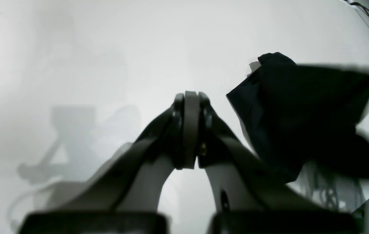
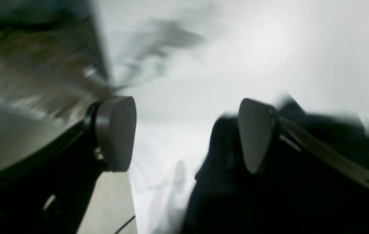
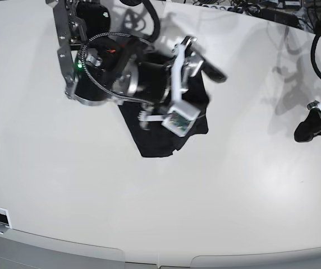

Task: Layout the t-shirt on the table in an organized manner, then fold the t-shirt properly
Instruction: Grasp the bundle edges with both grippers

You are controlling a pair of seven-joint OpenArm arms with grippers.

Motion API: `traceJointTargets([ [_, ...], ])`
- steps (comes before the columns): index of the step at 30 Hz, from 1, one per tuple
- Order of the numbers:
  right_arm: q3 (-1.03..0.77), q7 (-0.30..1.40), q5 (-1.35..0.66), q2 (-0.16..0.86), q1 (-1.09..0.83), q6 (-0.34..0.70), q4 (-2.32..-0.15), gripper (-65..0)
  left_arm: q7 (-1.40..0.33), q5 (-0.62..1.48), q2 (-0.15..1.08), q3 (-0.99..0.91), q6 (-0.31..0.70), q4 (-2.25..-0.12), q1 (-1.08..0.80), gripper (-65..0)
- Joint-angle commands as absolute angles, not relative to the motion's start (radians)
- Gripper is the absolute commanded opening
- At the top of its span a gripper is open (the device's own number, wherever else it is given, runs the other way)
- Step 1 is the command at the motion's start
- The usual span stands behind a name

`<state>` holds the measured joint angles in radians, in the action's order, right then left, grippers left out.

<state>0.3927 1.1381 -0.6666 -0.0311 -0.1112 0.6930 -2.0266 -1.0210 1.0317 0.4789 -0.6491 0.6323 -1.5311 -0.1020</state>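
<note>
T-shirt (image 3: 163, 131) compact dark bundle, roughly central on worktop (image 3: 233, 190). Right hand (image 2: 187, 136) directly above it, spread wide, grasping nothing. Left hand (image 1: 191, 130) clenched, empty, well apart at right edge.

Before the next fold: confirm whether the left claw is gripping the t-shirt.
No. The left claw is shut on nothing, beside the t-shirt.

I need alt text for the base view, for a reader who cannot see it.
A black t-shirt lies bunched on a white table, with the right arm's open gripper over it. The left gripper is at the right edge, shut and empty.
</note>
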Motion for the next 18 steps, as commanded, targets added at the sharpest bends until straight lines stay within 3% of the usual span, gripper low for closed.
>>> traceJointTargets([
  [1,0.408,1.137,-0.674,-0.036,-0.080,0.698,-2.049,-14.8,-1.002,1.052,0.498,-0.655,0.636,-1.547,-0.091,-65.0],
  [5,0.402,1.200,-0.672,-0.036,-0.019,0.698,-2.048,-15.5,-1.002,1.052,0.500,-0.655,0.636,-1.547,-0.091,-65.0],
  [11,0.302,1.128,-0.512,-0.025,0.000,0.698,-2.044,-18.0,-1.069,1.153,0.508,-0.640,0.698,-1.547,-0.091,-65.0],
  [13,0.258,1.044,-0.469,-0.009,0.000,0.695,-2.033,-31.7,-1.127,1.232,0.516,-0.588,0.698,-1.548,-0.091,-65.0],
  [15,0.228,0.963,-0.419,-0.002,0.003,0.696,-2.014,-58.0,-1.134,1.229,0.518,-0.514,0.698,-1.560,-0.091,-65.0],
  [16,0.221,0.942,-0.401,0.000,0.010,0.696,-2.002,-65.0,-1.134,1.216,0.517,-0.471,0.698,-1.573,-0.091,-65.0],
  [18,0.222,0.935,-0.385,0.007,0.036,0.696,-1.965,-65.0,-1.134,1.193,0.517,-0.377,0.698,-1.605,-0.091,-65.0],
])
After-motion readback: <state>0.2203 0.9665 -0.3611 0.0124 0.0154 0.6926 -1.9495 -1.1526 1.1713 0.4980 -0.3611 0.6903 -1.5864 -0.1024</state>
